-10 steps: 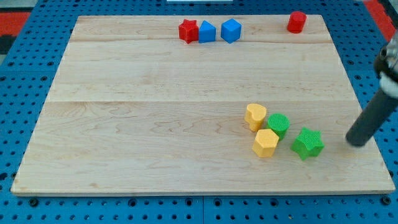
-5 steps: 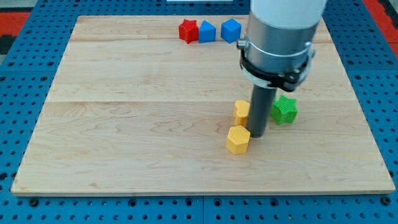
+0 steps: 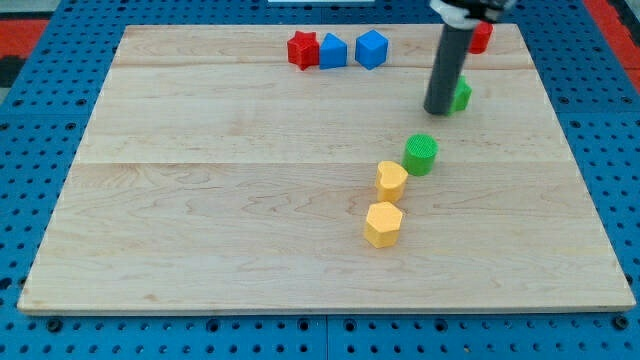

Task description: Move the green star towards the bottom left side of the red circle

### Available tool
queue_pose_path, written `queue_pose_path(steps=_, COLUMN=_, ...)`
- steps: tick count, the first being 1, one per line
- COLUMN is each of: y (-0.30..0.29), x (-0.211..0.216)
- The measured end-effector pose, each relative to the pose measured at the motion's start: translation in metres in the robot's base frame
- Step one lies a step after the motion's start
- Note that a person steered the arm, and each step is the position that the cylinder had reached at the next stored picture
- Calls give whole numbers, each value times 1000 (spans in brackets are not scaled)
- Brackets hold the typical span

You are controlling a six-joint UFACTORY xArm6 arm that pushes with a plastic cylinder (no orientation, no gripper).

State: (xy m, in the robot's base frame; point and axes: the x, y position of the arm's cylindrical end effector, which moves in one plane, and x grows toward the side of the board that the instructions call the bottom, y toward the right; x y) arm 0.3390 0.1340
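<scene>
Rod carries no pincer; my tip (image 3: 438, 111) sits upper right of frame, touching the green star's (image 3: 461, 95) left side, star mostly hidden behind it. Red circle (image 3: 481, 37) lies just above-right, partly covered by rod.

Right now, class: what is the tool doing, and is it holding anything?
My tip: a bare rod, holding nothing, against the green star's left side, below-left of the red circle.
</scene>
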Motion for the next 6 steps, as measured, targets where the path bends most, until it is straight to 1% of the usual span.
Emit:
queue_pose_path(steps=1, y=3, x=-3)
queue_pose_path(steps=2, y=6, x=6)
queue_pose_path(steps=3, y=12, x=28)
queue_pose_path(steps=4, y=32, x=0)
queue_pose_path(steps=5, y=54, x=-45)
queue_pose_path(steps=6, y=64, x=-34)
